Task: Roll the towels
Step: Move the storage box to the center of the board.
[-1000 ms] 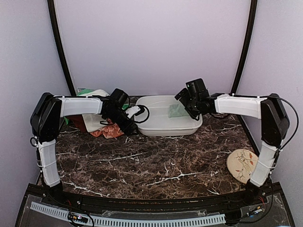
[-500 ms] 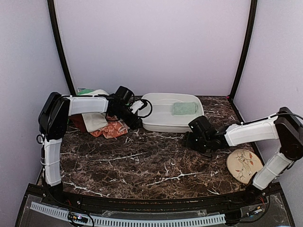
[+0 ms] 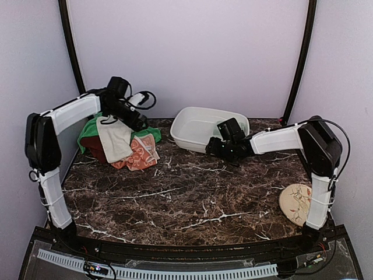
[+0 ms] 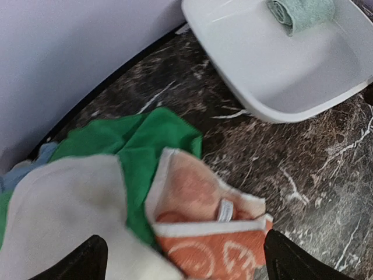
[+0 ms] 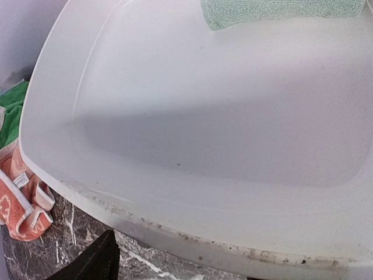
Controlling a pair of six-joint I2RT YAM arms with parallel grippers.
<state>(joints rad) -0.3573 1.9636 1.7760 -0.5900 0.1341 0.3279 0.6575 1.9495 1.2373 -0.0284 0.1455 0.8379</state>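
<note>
- The cream-white towel [image 3: 114, 137] is draped over the top of a heap at the table's back left corner. The green towel [image 3: 89, 129] lies under it and spreads toward the wall. The orange towel [image 3: 141, 153] has white edges and a citrus-slice print. It sits crumpled on the heap's near right side, touching the green one.
- The sage-green towel [image 4: 302, 11] is rolled and lies apart from the heap, inside the basin [image 3: 192, 125] toward its far side.
- The left gripper [image 3: 139, 121] hangs above the heap, pointing down at it. Its fingers [image 4: 87, 259] are spread wide with nothing clasped between them. The cream-white, green and orange cloths lie below the gap.
- The right gripper [image 3: 217, 146] sits low at the basin's near wall; whether it touches the wall cannot be told. Its wrist view shows only one finger [image 5: 96, 259], below the rim, but the jaws stand partly open.
- The basin is white and rectangular and stands at back centre, just right of the heap. A strip of bare stone separates it from the orange towel, and dark specks line its near rim.
- The table [image 3: 192, 198] is dark brown marble with white veins.
- The plate [image 3: 297, 203] is round and cream with a leaf drawing. It lies at the near right edge beside the right arm's base, well apart from every towel.
- In the overhead view the right gripper stands in front of the sage-green towel, and the left arm crosses above the back of the heap.
</note>
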